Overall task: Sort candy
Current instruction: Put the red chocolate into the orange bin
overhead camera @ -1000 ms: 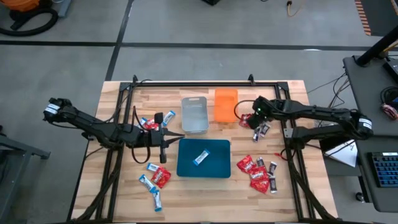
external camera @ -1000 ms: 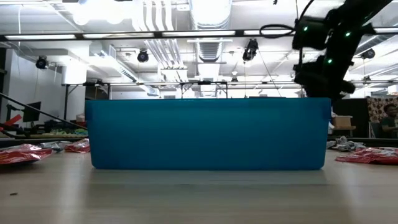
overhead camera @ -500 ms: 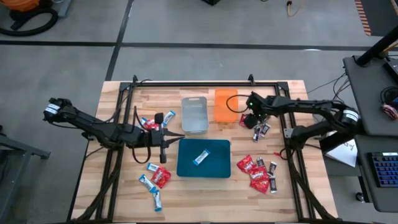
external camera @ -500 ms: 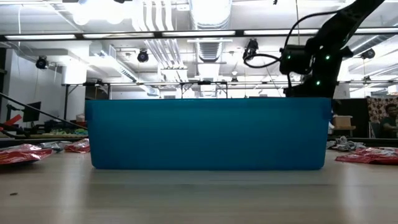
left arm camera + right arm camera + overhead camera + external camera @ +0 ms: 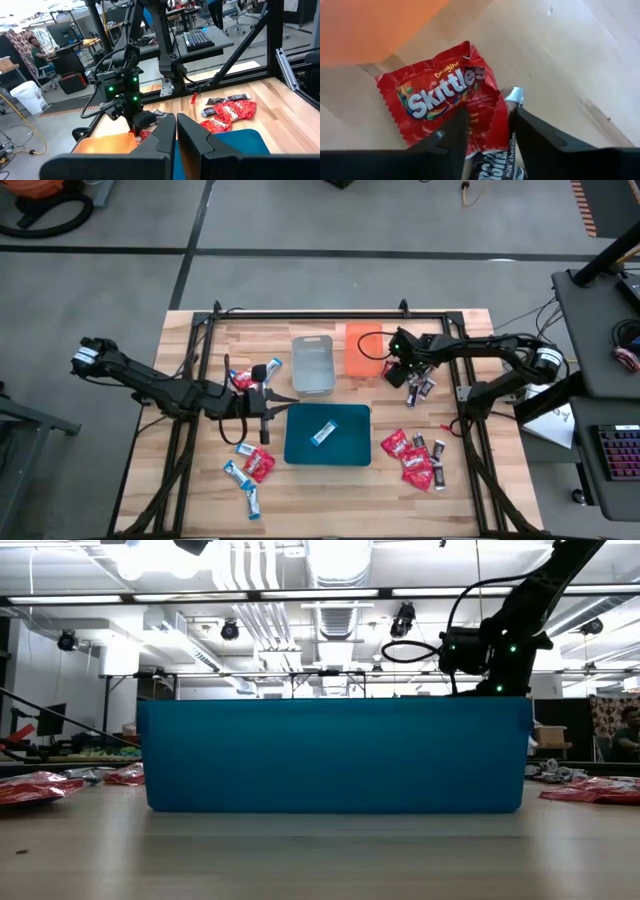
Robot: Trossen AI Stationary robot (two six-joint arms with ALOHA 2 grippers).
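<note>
My right gripper [image 5: 489, 114] is open and points down over a red Skittles packet [image 5: 442, 95] that lies flat on the table beside the orange tray [image 5: 362, 348]. Its fingers straddle one end of the packet, with a dark chocolate bar [image 5: 495, 161] just below them. In the high view this gripper [image 5: 400, 363] is at the tray's right side. My left gripper [image 5: 176, 121] is shut and holds nothing. It hovers left of the blue tray [image 5: 327, 434], which holds one blue-and-white bar [image 5: 323, 433]. My right gripper comes from above with one finger [image 5: 459, 125] on each side of the red packet's end [image 5: 482, 127]. Whether the fingers touch the wrapper I cannot tell. The packet lies flat on the table.
A grey tray [image 5: 313, 364] stands left of the orange one. Red packets and dark bars lie at the near right [image 5: 412, 457], and dark bars [image 5: 421, 388] sit just right of my right gripper. Blue-and-white bars and red packets lie at the near left [image 5: 249, 467] and by my left gripper [image 5: 238, 380].
My right gripper has moved toward the table's left, toward the orange tray, and has come down over the red packet. My left arm has kept still.
</note>
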